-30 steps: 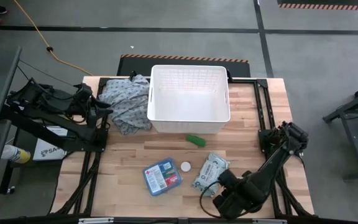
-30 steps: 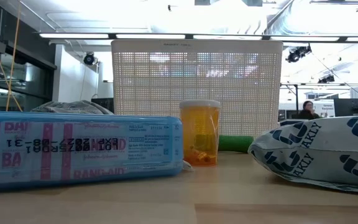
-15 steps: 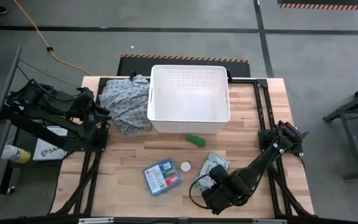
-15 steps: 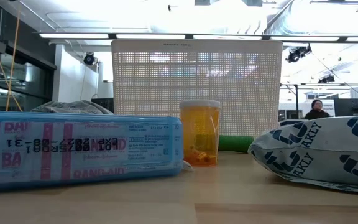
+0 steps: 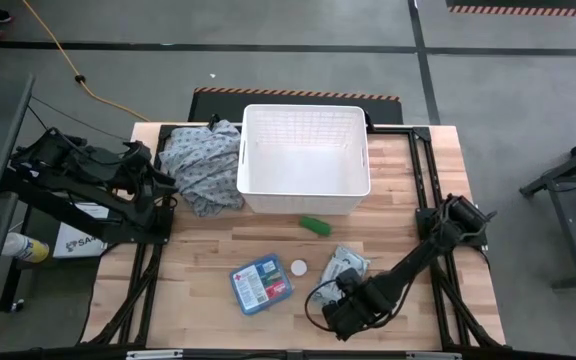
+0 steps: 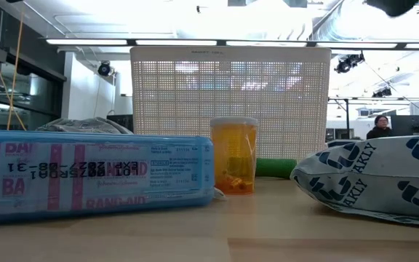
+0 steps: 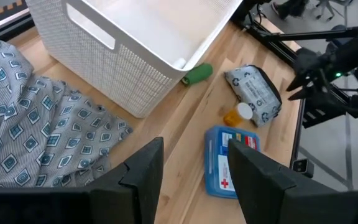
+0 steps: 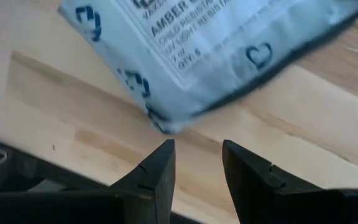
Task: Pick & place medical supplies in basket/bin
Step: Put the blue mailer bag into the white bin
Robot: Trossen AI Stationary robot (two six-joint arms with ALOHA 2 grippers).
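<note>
At table front, I am lining right end effector [image 8: 196,163], fingers apart, on grey-white packet [image 8: 210,56]; descending next.

We see the grey-white soft packet [image 5: 339,269] lying flat just ahead of our right gripper [image 5: 334,297], untouched. The blue first-aid box [image 5: 261,284] and upright orange vial [image 5: 298,267] lie beside it, the green item [image 5: 314,226] farther off, before the empty white basket [image 5: 304,186].
</note>
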